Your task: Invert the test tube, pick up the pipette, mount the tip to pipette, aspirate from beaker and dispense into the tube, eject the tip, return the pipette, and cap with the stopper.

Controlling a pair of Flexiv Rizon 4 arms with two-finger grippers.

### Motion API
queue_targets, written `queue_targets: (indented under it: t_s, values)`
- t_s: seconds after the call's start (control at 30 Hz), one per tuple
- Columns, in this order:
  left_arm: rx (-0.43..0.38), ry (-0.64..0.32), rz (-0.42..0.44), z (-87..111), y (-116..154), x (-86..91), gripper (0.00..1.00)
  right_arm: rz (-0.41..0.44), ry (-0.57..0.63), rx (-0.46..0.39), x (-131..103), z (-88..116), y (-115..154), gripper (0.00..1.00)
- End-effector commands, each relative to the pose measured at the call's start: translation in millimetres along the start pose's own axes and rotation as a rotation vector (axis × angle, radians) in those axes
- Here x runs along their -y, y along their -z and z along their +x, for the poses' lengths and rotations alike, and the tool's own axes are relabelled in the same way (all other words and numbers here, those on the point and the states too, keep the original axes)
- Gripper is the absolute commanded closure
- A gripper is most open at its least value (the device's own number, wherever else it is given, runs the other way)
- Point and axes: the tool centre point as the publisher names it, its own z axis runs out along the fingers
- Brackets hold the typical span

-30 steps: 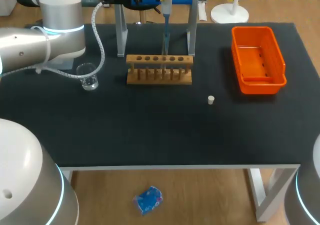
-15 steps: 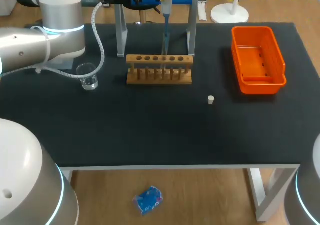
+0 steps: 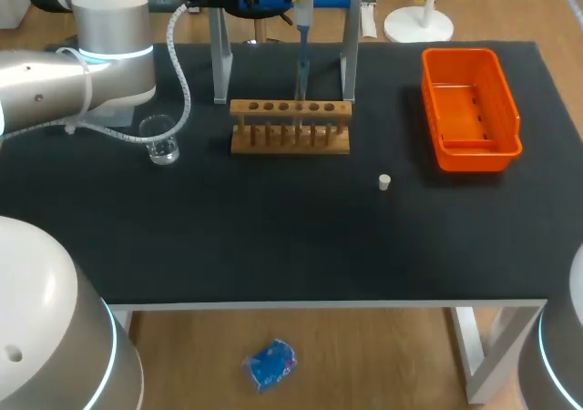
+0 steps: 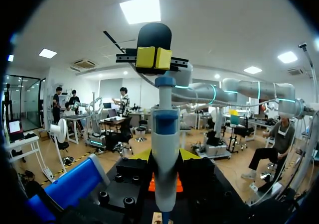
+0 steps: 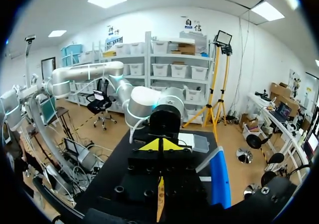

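Only my right tool has moved in the last second. Over the bench [image 3: 273,246] my left tool [image 4: 165,157] grips the pipette [image 4: 165,124] above the rack [image 3: 290,126]; my right tool [image 5: 159,145] is closed, empty. Capping looks undone: the stopper [image 3: 384,182] lies loose by itself.

The left arm [image 3: 55,82] was built of smooth, rounded silver-grey links. One joint was banded by a glowing pale-blue ring [image 3: 114,53], and a grey cable [image 3: 185,73] was looped alongside. The right arm [image 4: 249,89] was finished alike. The right gripper [image 5: 159,145] was bodied in black, studded with round screws [image 5: 118,189] and tipped in yellow.
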Motion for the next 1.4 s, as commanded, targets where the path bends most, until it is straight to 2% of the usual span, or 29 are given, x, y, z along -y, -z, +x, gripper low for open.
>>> queue_targets:
  t_s: [0.03,0.4,1.4]
  values:
    - [0.002,-0.001,0.002,0.8,-0.1,-0.2,1.0,0.004,0.001,-0.019,0.2,-5.6,-0.9,1.0]
    - [0.002,-0.001,0.002,0.8,-0.1,-0.2,1.0,0.011,0.008,-0.055,2.9,-1.4,-7.3,1.0]
    - [0.002,-0.001,0.002,0.8,-0.1,-0.2,1.0,0.008,-0.012,-0.079,12.4,2.1,-14.3,1.0]
